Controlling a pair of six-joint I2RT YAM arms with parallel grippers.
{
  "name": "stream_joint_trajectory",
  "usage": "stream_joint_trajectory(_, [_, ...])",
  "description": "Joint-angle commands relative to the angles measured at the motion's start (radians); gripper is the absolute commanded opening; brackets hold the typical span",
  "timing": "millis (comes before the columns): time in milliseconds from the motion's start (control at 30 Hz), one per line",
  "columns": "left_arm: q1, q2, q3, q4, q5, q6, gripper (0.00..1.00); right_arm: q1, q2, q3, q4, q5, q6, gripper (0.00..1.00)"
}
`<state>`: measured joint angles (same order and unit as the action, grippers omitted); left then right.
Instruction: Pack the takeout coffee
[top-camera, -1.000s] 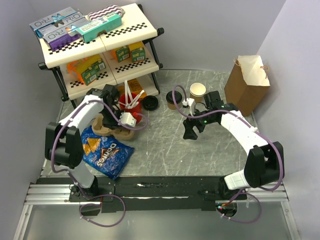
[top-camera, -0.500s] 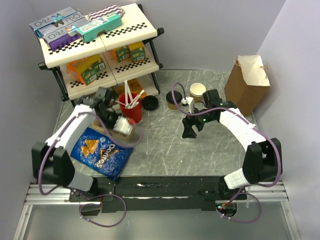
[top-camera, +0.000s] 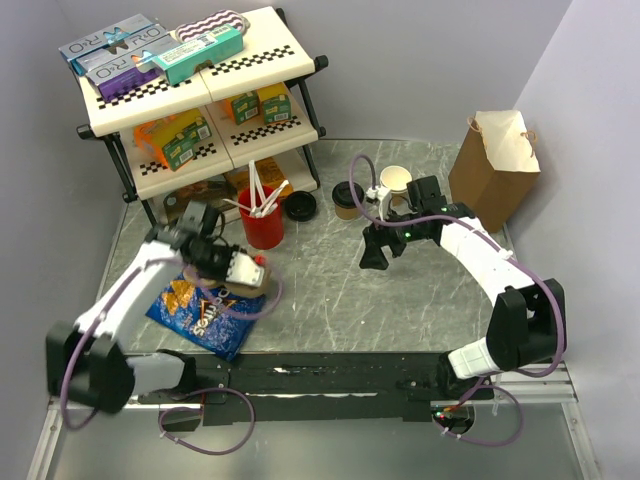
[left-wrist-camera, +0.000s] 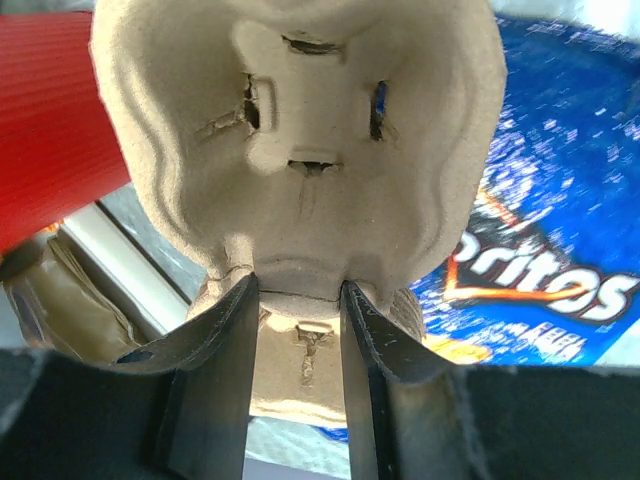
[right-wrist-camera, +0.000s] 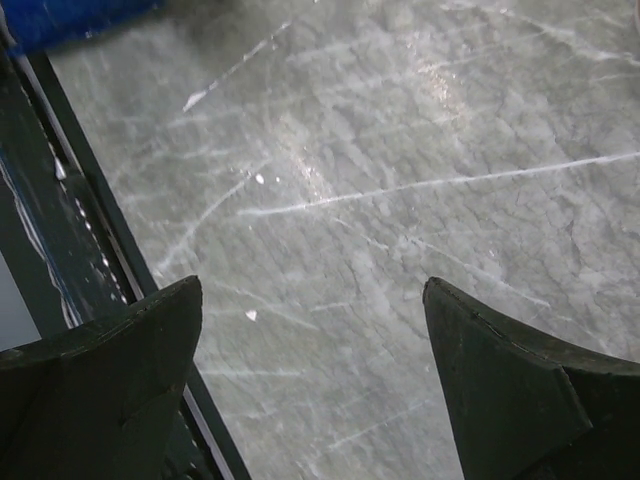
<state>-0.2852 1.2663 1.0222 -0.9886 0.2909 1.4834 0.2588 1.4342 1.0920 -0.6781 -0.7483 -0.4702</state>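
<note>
The takeout coffee (top-camera: 347, 198), a small tan cup with a black lid, stands on the table behind my right gripper (top-camera: 374, 256), partly crossed by a cable. That gripper hangs open over bare marble; in its wrist view nothing lies between the fingers (right-wrist-camera: 120, 350). My left gripper (top-camera: 247, 272) is shut on a tan pulp cup carrier (top-camera: 250, 286), held above the chip bag. In the left wrist view the carrier (left-wrist-camera: 300, 120) fills the frame and the gripper (left-wrist-camera: 297, 292) clamps its middle rib.
A blue chip bag (top-camera: 200, 312) lies under the left arm. A red cup of white sticks (top-camera: 262, 224), a loose black lid (top-camera: 299, 206), an open tan cup (top-camera: 396, 180), a brown paper bag (top-camera: 495, 160) and a stocked shelf (top-camera: 200, 90) stand at the back.
My left gripper has moved only a little, still holding the pulp carrier over the chip bag. The right gripper has barely moved, still open.
</note>
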Motion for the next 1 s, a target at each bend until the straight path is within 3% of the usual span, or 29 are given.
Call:
stream_joint_trajectory(0, [0.011,-0.130,-0.042,0.207,0.140,-0.043,0.01,-0.004,-0.018,0.022,0.063,-0.042,0.100,0.97])
stream_joint_trajectory(33, [0.011,-0.101,0.063,0.024,0.164,-0.002,0.01,-0.004,-0.015,0.025,0.063,-0.042,0.104,0.97])
stream_joint_trajectory(67, [0.009,-0.022,0.129,-0.040,0.204,-0.027,0.01,-0.004,-0.014,0.025,0.063,-0.040,0.102,0.97])
stream_joint_trajectory(100, [0.009,0.023,0.259,-0.073,0.259,-0.189,0.01,-0.004,-0.012,0.025,0.063,-0.043,0.096,0.97])
stream_joint_trajectory(133, [0.012,0.119,0.315,-0.155,0.272,-0.242,0.01,-0.004,-0.012,0.025,0.060,-0.045,0.096,0.97])
stream_joint_trajectory(200, [0.012,0.226,0.425,-0.359,0.257,-0.143,0.01,-0.006,-0.014,0.016,0.069,-0.059,0.105,0.97])
stream_joint_trajectory(267, [0.000,0.286,0.479,-0.384,0.269,-0.257,0.01,-0.004,-0.018,0.009,0.081,-0.068,0.113,0.97])
stream_joint_trajectory(300, [0.001,0.278,0.478,-0.384,0.284,-0.224,0.01,-0.004,-0.021,0.005,0.083,-0.069,0.120,0.97])
stream_joint_trajectory(433, [-0.109,0.066,0.216,-0.181,0.052,-0.097,0.01,-0.003,-0.026,-0.006,0.101,-0.083,0.136,0.97])
stream_joint_trajectory(500, [-0.126,0.000,0.126,-0.041,0.005,-0.107,0.01,-0.003,-0.027,-0.004,0.104,-0.091,0.160,0.98])
stream_joint_trajectory(567, [-0.131,-0.053,0.102,0.075,0.028,-0.184,0.01,0.002,-0.026,0.002,0.130,-0.121,0.195,0.98])
stream_joint_trajectory(800, [-0.135,0.034,0.153,0.114,0.160,-0.576,0.01,0.023,0.041,0.057,0.340,-0.195,0.529,1.00])
stream_joint_trajectory(967, [-0.172,0.033,0.115,0.261,0.185,-0.805,0.01,0.056,0.126,0.114,0.436,-0.197,0.657,1.00])
